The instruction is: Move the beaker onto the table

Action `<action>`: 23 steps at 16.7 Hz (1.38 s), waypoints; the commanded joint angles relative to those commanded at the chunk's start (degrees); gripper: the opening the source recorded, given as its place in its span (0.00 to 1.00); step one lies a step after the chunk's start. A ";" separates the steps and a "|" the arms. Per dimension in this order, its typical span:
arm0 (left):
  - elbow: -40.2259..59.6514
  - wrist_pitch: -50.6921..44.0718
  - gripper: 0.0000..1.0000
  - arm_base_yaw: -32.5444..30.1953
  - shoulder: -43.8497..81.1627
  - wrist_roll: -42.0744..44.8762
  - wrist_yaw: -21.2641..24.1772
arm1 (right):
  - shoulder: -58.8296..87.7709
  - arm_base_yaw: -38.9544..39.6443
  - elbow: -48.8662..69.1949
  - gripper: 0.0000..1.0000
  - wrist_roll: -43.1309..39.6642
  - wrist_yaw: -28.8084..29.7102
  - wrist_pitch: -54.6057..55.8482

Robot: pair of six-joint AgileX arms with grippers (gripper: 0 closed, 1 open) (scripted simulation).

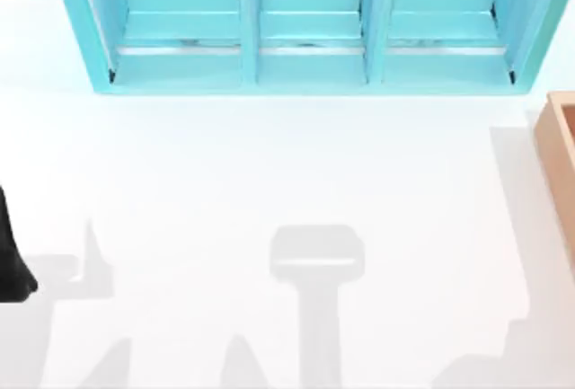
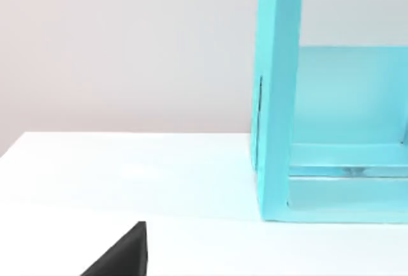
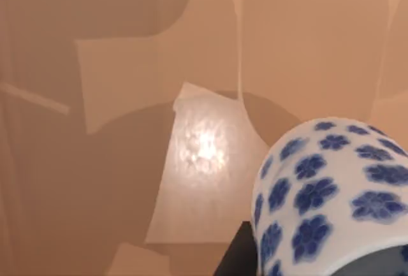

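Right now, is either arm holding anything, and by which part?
The right gripper holds the beaker: it sits close by the right wrist camera, above the tan box, with a dark finger at its lower edge.

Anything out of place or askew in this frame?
Nothing spilled or damaged. The beaker sits tilted close to the right wrist camera, over the tan wooden box interior rather than on the table. The left arm waits at the table's left edge.

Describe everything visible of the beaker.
The beaker appears in the right wrist view as a round whitish cup, glossy like glazed ceramic, covered in dark blue flower-shaped spots. Only part of its curved side is in frame, close to the camera. Behind it lies a tan wooden surface with a bright glare patch, which looks like the inside of the wooden box. A dark part sits against its lower edge; the right hand grips it.
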 joint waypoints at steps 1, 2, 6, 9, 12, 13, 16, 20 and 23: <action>0.00 0.00 1.00 0.00 0.00 0.00 0.00 | -0.92 2.21 1.30 0.00 2.08 0.00 -2.46; 0.00 0.00 1.00 0.00 0.00 0.00 0.00 | -2.00 4.70 2.68 0.00 4.45 0.00 -5.48; 0.00 0.00 1.00 0.00 0.00 0.00 0.00 | -7.45 15.51 8.10 0.00 15.47 -0.01 -17.08; 0.00 0.00 1.00 0.00 0.00 0.00 0.00 | -10.04 19.16 10.16 0.00 19.12 -0.04 -20.71; 0.00 0.00 1.00 0.00 0.00 0.00 0.00 | -10.10 19.24 10.21 0.00 19.20 -0.04 -20.79; 0.00 0.00 1.00 0.00 0.00 0.00 0.00 | -9.84 18.99 10.00 0.00 19.22 -0.13 -20.65; 0.00 0.00 1.00 0.00 0.00 0.00 0.00 | -7.90 20.96 12.00 0.00 21.16 -0.09 -21.39; 0.00 0.00 1.00 0.00 0.00 0.00 0.00 | 1.50 32.02 22.79 0.00 32.06 0.04 -24.47; 0.00 0.00 1.00 0.00 0.00 0.00 0.00 | 11.31 46.15 34.57 0.00 45.96 -0.11 -27.20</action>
